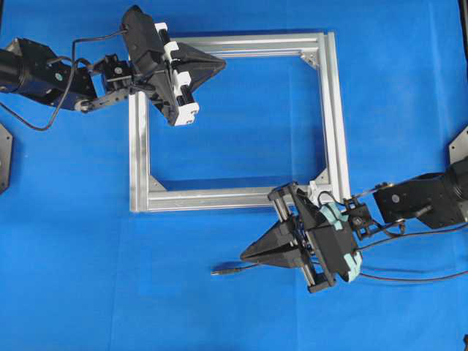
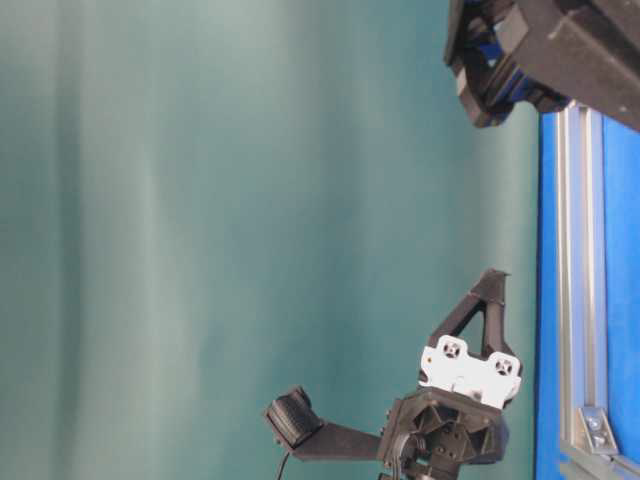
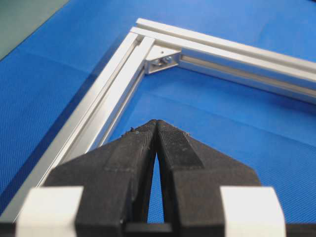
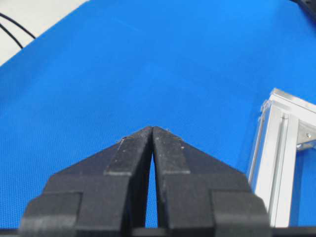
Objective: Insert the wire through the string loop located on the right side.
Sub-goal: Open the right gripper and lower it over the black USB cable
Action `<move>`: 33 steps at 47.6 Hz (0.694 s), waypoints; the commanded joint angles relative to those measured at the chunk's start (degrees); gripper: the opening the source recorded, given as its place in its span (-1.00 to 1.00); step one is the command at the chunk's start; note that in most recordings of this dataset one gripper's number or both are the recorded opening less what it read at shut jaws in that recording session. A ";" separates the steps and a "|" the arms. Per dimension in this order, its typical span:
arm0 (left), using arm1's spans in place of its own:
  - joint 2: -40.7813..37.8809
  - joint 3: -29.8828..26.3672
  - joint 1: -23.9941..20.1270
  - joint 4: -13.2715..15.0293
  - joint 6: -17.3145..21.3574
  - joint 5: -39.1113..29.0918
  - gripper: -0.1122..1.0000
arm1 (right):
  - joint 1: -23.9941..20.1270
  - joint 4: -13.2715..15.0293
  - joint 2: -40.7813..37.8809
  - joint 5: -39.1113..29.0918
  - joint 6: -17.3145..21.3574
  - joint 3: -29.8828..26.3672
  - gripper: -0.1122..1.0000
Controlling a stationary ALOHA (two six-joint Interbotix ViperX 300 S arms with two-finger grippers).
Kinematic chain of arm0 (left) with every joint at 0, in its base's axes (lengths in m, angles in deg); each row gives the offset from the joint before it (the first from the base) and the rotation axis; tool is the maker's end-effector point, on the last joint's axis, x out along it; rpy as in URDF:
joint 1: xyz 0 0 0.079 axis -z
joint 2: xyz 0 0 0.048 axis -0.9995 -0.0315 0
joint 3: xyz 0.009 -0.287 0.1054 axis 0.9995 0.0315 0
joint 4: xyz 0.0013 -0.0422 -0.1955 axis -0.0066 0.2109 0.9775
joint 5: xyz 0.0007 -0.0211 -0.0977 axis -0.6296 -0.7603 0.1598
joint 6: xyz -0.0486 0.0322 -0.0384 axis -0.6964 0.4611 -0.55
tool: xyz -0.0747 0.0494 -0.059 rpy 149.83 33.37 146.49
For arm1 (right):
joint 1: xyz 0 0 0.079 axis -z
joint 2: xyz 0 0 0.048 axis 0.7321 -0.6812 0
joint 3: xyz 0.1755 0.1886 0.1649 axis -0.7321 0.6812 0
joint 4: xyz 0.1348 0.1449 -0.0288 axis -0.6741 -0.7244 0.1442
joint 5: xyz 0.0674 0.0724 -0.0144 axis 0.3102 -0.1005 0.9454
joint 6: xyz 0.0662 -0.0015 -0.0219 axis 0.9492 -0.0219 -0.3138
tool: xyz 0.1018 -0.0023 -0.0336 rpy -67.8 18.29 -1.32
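The wire (image 1: 252, 267), thin, light and floppy near the counter's (image 1: 73, 278) bottom edge, is best gripped behind its plug. Both fingers, left (image 3: 156, 123) and right (image 4: 152, 129), are closed, holding nothing.

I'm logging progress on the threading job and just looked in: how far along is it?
Nothing looks done yet. The wire lies loose on the blue mat, its plug pointing left, below the frame. Nothing is in hand: the left gripper and right gripper are both shut and empty. Still left: picking up the wire and threading it through the loop at the frame's lower right corner.
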 commanded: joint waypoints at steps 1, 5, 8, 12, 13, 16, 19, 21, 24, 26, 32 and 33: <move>2.02 -0.79 0.26 -0.97 0.18 -0.79 -0.79 | -0.97 -0.18 1.58 0.09 0.35 -0.62 -0.80; 2.02 -0.79 0.18 -0.88 0.18 -1.05 -0.79 | -0.88 -0.62 1.67 -1.67 0.70 -0.62 -0.88; 2.02 -0.70 0.18 -0.97 0.18 -1.14 -0.79 | -0.97 -1.05 1.76 -3.08 0.97 -0.70 -0.90; 2.02 -0.70 0.18 -0.97 0.18 -1.14 -0.79 | -0.97 -1.32 1.93 -4.39 2.02 -0.79 -0.90; 2.02 -0.70 0.18 -0.97 0.18 -1.14 -0.79 | -1.05 -1.32 2.02 -4.48 2.37 -0.79 -0.90; 2.02 -0.70 0.18 -0.97 0.18 -1.14 -0.79 | -0.97 -1.32 2.20 -4.83 3.25 -0.70 -0.90; 2.02 -0.70 0.18 -1.05 0.18 -1.14 -0.79 | -1.05 -1.32 2.55 -5.01 3.96 -0.53 -0.90; 2.02 -0.70 0.18 -1.05 0.18 -1.14 -0.79 | -1.05 -1.32 2.55 -5.27 4.22 -0.53 -0.88; 2.02 -0.62 0.18 -0.97 0.18 -1.14 -0.79 | -1.14 -1.32 2.64 -5.80 4.48 -0.53 -0.81; 2.11 -0.62 0.18 -1.05 0.18 -1.14 -0.79 | -1.23 -1.41 2.64 -6.06 4.75 -0.70 -0.74; 2.11 -0.62 0.18 -1.05 0.18 -1.14 -0.79 | -1.58 -1.41 2.64 -6.33 5.27 -0.79 -0.28; 2.11 -0.62 0.18 -0.97 0.18 -1.14 -0.79 | -1.67 -1.41 2.64 -6.24 5.27 -0.79 -0.18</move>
